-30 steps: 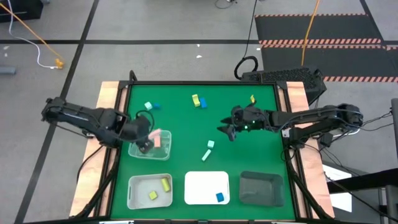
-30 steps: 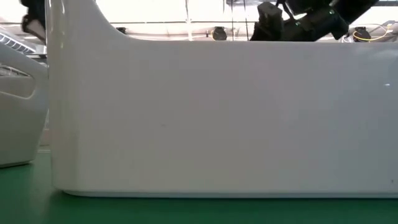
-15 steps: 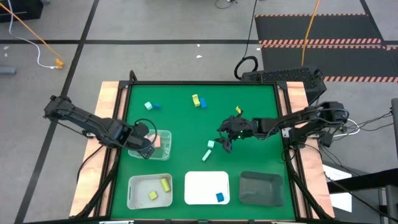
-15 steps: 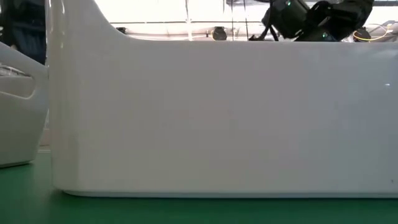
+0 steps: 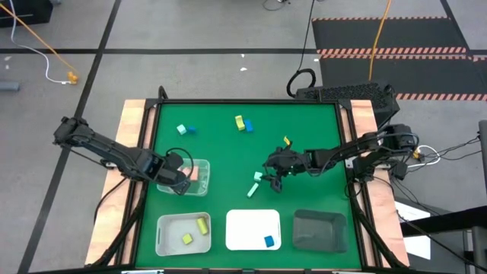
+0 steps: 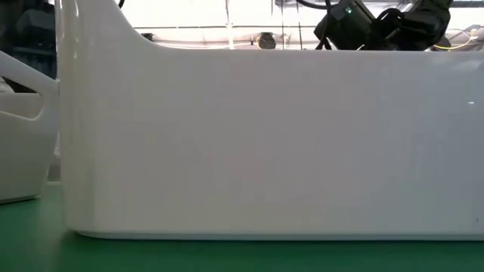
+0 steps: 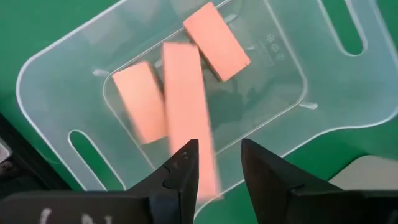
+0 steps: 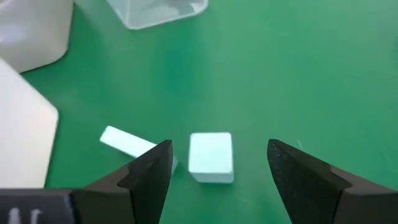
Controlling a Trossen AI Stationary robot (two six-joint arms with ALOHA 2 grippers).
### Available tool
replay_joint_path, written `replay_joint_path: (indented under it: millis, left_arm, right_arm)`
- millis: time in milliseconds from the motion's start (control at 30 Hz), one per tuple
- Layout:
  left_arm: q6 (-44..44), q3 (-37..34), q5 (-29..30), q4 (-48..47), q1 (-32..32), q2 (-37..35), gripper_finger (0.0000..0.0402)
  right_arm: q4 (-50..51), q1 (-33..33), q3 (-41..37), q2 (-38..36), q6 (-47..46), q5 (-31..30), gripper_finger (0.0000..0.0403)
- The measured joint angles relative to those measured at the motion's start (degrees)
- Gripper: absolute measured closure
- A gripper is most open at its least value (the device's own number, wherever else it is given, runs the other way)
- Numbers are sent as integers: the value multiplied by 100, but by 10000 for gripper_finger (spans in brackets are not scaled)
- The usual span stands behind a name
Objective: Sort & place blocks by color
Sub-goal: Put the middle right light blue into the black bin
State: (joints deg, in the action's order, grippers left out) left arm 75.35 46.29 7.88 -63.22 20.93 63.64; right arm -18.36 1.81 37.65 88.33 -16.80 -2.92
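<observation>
My left gripper (image 5: 179, 184) hangs open over the clear tray (image 5: 199, 183) at the table's left. Two salmon-pink bars lie in the tray, and a third is falling into it. The middle bar (image 7: 186, 118) shows blurred just beyond the open fingertips (image 7: 219, 168). My right gripper (image 5: 271, 178) is part open, low at the table's middle. Its fingers stand on either side of a pale mint cube (image 8: 211, 157), which rests on the green mat. A pale mint bar (image 8: 127, 142) lies just beside the cube. Both mint blocks show in the high view, the cube (image 5: 258, 176) and the bar (image 5: 252, 190).
A white bin (image 5: 163, 236) with two yellow-green blocks, a flat white tray (image 5: 243, 228) with a blue block (image 5: 268, 240) and a dark tray (image 5: 319, 230) line the near edge. Mint, blue and yellow-green blocks (image 5: 239, 120) lie at the far side. A white tray wall (image 6: 265, 143) fills the low view.
My left gripper has let go of the salmon-pink bar, which is now falling into the clear tray toward the two others. My right gripper has gone down and toward the table's left and near edges, and now stands over the mint cube.
</observation>
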Motion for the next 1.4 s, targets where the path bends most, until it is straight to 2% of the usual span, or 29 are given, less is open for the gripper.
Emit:
replay_joint_path:
  millis: [167,400,600,833,1033,1200,1400]
  left_arm:
    - [22,6,-35,11,0,0,279]
    - [195,6,-37,60,0,0,278]
    - [197,8,-37,66,0,-2,277]
    - [177,8,-37,92,0,-2,277]
    - [171,10,-37,94,0,-2,277]
    - [64,10,-35,92,0,0,277]
    - [-6,10,68,92,0,-2,277]
  right_arm:
    - [-22,63,0,0,372,-2,152]
    - [-168,90,0,143,403,-50,152]
    - [-796,131,0,661,404,-628,152]
    - [-1188,170,8,1113,-115,-535,152]
    - [-1319,211,-15,1381,-212,-445,152]
    - [-1446,207,-2,1381,-488,-452,152]
    - [-1475,207,-2,1381,-354,-466,152]
